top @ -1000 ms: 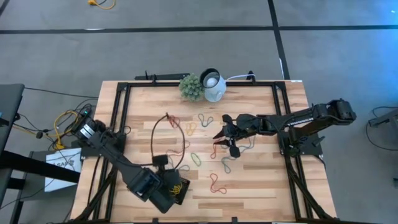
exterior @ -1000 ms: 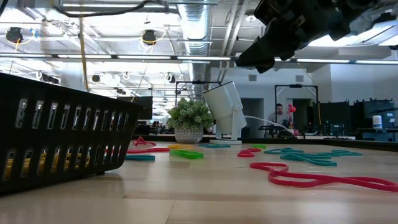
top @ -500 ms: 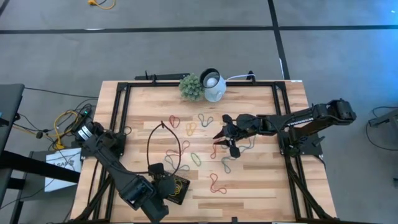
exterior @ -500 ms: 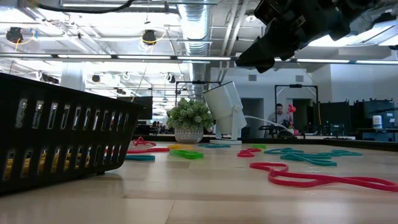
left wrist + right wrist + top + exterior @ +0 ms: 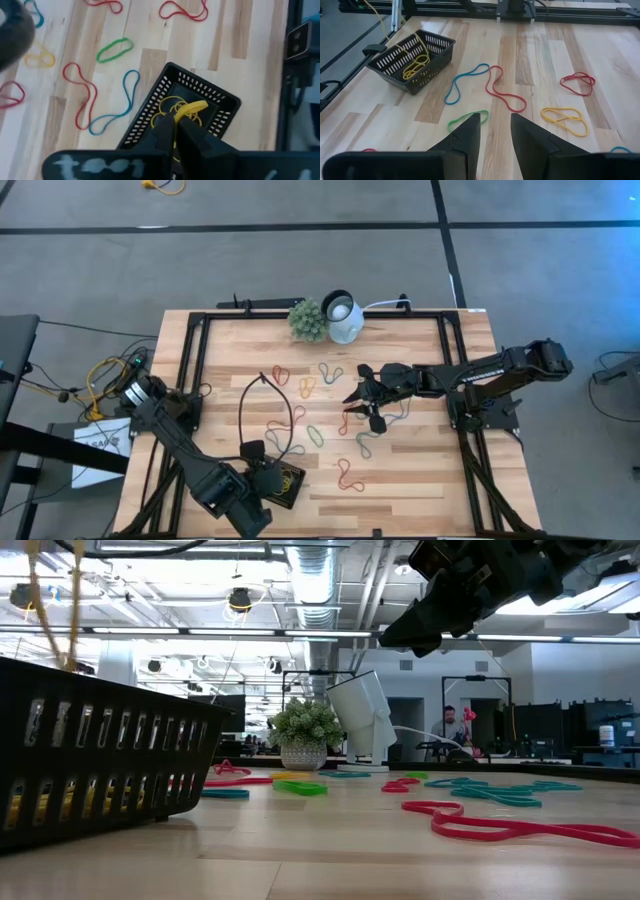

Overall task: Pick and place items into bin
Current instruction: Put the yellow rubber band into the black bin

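The black slotted bin point(image 5: 287, 485) sits near the table's near edge with yellow bands inside point(image 5: 167, 111). My left gripper point(image 5: 176, 125) hangs right over it, shut on a yellow rubber band point(image 5: 192, 106). Loose bands lie flat on the wood: red point(image 5: 349, 476), green point(image 5: 315, 435), yellow point(image 5: 308, 387), teal point(image 5: 365, 445). My right gripper point(image 5: 495, 131) is open and hovers above the bands at mid-table point(image 5: 358, 408), touching nothing. My left gripper pinches a yellow rubber band point(image 5: 196, 105) between its two shut fingers, coming from above and pointing down over the bin. A short bulge of the band pokes out past the fingertips. Thin yellow strands point(image 5: 48, 610) stand above the bin's wall point(image 5: 100, 755).
A green plant ball point(image 5: 308, 320) and a white round lamp point(image 5: 343, 315) stand at the far edge. A thick black cable point(image 5: 250, 395) loops over the left half of the table. Black rails point(image 5: 462, 370) frame the wood. A person point(image 5: 450, 725) shows far behind.
My left arm has shifted a little toward the near-left corner, with its gripper still over the bin. In the low view the thin yellow strands above the bin's wall have moved to the left. The black cable loop has shifted slightly.
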